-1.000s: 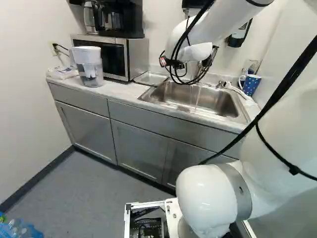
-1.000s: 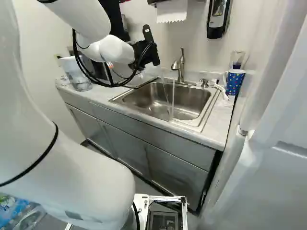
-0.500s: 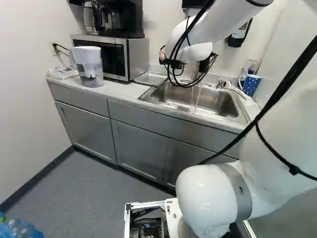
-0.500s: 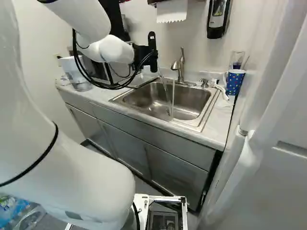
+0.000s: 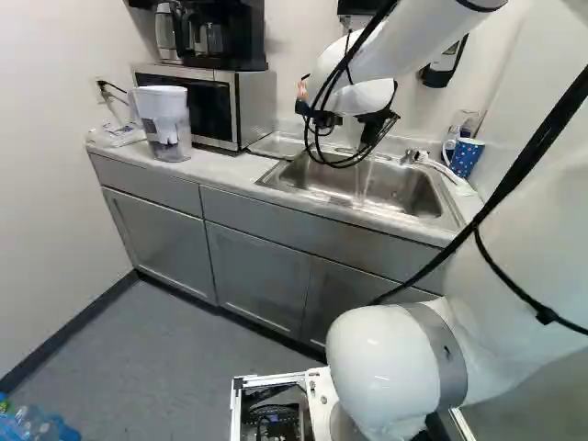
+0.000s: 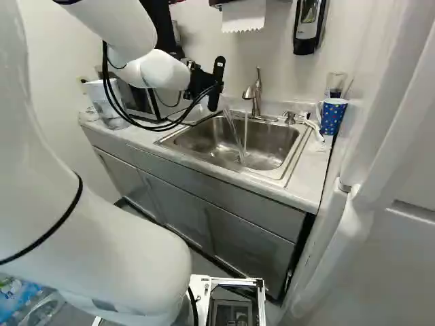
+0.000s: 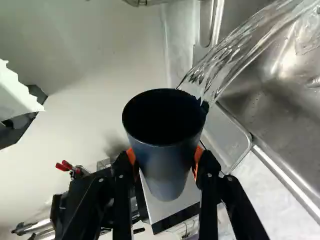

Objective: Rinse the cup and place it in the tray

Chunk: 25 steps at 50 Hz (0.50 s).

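Observation:
My gripper (image 6: 202,83) hangs over the left part of the sink (image 6: 204,148) in the right base view. In the wrist view, both orange-padded fingers of the gripper (image 7: 166,162) press on opposite sides of a dark blue-grey cup (image 7: 165,175), so it is shut on the cup. The cup is tipped, and water (image 7: 235,50) pours over its rim into the basin. A separate thin stream falls from the faucet (image 6: 254,95). A shallow tray (image 5: 279,145) lies beside the sink, toward the microwave. The cup's inside is too dark to make out.
A microwave (image 5: 211,106) with a coffee maker on top and a water pitcher (image 5: 165,124) stand along the counter. At the sink's other side are a blue dotted mug (image 6: 332,117) and a clear glass. A paper towel and soap dispenser hang on the wall.
The gripper has turned steadily with the cup in it, tilting it further. The slanting stream from the cup has grown fuller. The base has not moved.

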{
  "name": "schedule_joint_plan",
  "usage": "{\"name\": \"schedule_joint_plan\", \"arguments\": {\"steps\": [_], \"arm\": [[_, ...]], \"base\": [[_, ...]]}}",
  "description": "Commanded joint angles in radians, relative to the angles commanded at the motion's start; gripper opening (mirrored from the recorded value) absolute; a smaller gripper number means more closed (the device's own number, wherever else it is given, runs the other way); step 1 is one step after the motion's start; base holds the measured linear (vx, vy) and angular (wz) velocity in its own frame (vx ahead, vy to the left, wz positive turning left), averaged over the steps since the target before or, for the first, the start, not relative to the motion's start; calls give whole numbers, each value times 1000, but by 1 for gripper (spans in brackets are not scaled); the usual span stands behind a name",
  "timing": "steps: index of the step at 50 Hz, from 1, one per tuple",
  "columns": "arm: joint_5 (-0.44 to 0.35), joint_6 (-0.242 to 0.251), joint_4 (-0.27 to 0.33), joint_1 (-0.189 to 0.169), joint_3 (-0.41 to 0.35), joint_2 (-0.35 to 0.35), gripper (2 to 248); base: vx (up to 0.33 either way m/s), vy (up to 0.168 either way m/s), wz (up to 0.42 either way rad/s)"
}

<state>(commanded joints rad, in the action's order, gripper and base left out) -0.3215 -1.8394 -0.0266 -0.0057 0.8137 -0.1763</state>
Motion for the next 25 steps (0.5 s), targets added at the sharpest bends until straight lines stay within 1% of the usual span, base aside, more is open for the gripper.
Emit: {"name": "schedule_joint_plan", "arguments": {"steps": [13, 25], "arm": [[0, -136, 0, 0, 0, 0, 124], [0, -136, 0, 0, 0, 0, 124]], "base": [[0, 0, 0], [0, 0, 0]]}}
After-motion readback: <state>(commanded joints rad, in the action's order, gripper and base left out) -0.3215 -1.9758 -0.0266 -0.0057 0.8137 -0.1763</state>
